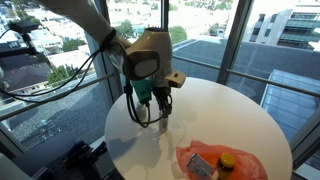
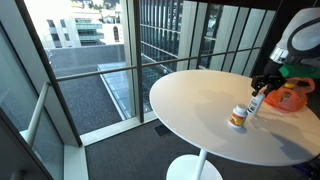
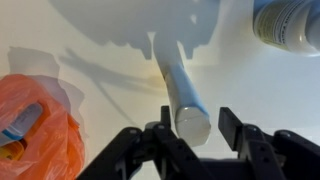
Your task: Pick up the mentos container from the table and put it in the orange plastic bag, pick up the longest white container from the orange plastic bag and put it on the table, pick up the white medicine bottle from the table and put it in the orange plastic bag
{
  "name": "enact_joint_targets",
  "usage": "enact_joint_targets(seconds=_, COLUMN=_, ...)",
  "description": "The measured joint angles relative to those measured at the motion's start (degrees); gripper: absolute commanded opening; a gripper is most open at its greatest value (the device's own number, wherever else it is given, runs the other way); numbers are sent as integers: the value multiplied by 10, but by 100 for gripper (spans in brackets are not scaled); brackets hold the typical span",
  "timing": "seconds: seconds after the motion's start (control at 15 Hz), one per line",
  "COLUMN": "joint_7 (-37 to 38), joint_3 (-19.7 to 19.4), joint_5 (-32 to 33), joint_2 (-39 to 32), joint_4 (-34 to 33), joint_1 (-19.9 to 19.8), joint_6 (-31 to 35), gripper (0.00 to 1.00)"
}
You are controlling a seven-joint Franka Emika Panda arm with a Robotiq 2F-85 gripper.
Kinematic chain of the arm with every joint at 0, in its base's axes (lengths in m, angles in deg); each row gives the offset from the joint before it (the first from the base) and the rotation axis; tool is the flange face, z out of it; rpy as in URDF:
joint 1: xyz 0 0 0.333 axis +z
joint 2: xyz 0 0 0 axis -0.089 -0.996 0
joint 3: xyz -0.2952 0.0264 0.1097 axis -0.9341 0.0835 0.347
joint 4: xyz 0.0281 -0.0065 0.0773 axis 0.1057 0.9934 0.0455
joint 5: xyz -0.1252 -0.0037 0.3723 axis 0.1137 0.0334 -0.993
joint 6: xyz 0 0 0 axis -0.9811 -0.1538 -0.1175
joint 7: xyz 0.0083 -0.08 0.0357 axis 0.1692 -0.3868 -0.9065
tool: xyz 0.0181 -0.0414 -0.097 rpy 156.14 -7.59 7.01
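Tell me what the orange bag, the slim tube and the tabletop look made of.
Orange bag: thin glossy plastic film, crinkled and translucent. Slim tube: likely smooth white plastic, soft sheen. Tabletop: smooth matte white, perhaps laminate; unclear.

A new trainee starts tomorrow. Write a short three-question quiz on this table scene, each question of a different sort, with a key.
1. True or false: the slim tall white tube lies inside the thin glossy orange plastic bag.
2. Where is the short stubby white bottle? A) in the bag; B) standing on the round white table; C) between the fingers of the gripper.
3. How many containers stand on the table outside the bag?

Key: 1. False: the tube stands on the table, its top end between the gripper's fingers. 2. B. 3. Two.
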Motion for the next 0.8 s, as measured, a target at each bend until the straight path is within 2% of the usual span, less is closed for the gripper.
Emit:
enact_joint_targets(seconds=0.13, joint_7=-3, joint_3=1, joint_5=0, joint_2=3, joint_4=3, joint_1=2, joint_6=-3, gripper=98)
enact_joint_targets(seconds=0.2, joint_7=-4, joint_3=1, joint_5=0, joint_2=7, joint_4=5, joint_1=5, joint_6=-8, gripper=100)
enact_joint_targets(seconds=0.6, joint_7=-8, joint_3=16, joint_5=0, joint_2=52, joint_4=12, joint_1=23, joint_6=-103, gripper=100)
enact_joint_targets(seconds=0.8, joint_7=-7, joint_3=28, joint_5=0, joint_2=66, joint_4=17, joint_1=33, joint_6=-116, gripper=100)
